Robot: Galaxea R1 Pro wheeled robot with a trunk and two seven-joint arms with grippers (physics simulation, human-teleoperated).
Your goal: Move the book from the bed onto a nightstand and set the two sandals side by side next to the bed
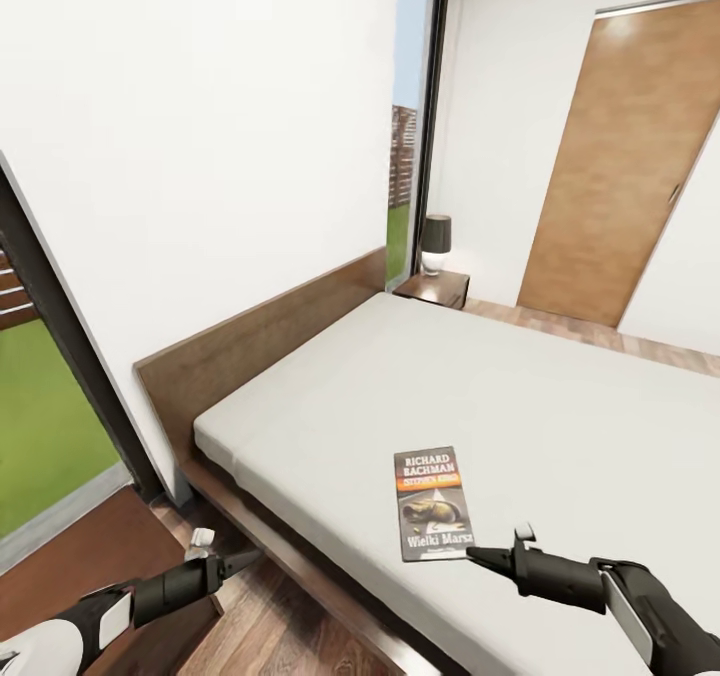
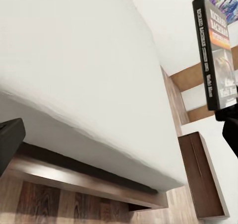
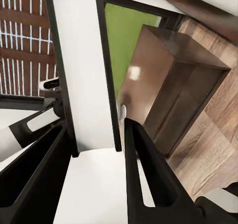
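Well, the bedroom's biggest piece, the bed point(image 1: 560, 406), stretched across the head view with its pale grey mattress bare, its dark headboard point(image 1: 260, 341) running along the white wall. Beyond its far corner sat a nightstand point(image 1: 435, 288) carrying a small lamp point(image 1: 435, 244), with a brown door point(image 1: 625, 176) off to the right, and a second nightstand point(image 3: 171, 85) showed near the window in the right wrist view, which looked the handier drop-off since it stood on the robot's side of the bed. Then the arms: the left arm hung low beside the frame over the plank floor point(image 1: 290, 626), its left claw point(image 1: 240, 559) apparently parked out of the way; whether that one was spread or pressed together, I couldn't tell. The right claw point(image 1: 480, 556) was stretched out over the mattress, fingers spread in the right wrist view with the book between them, its tip gripping the lower edge of the book point(image 1: 433, 503). That book was held up in the air, tilted upright, and the claw was already carrying it. Already gripped, by my reading.
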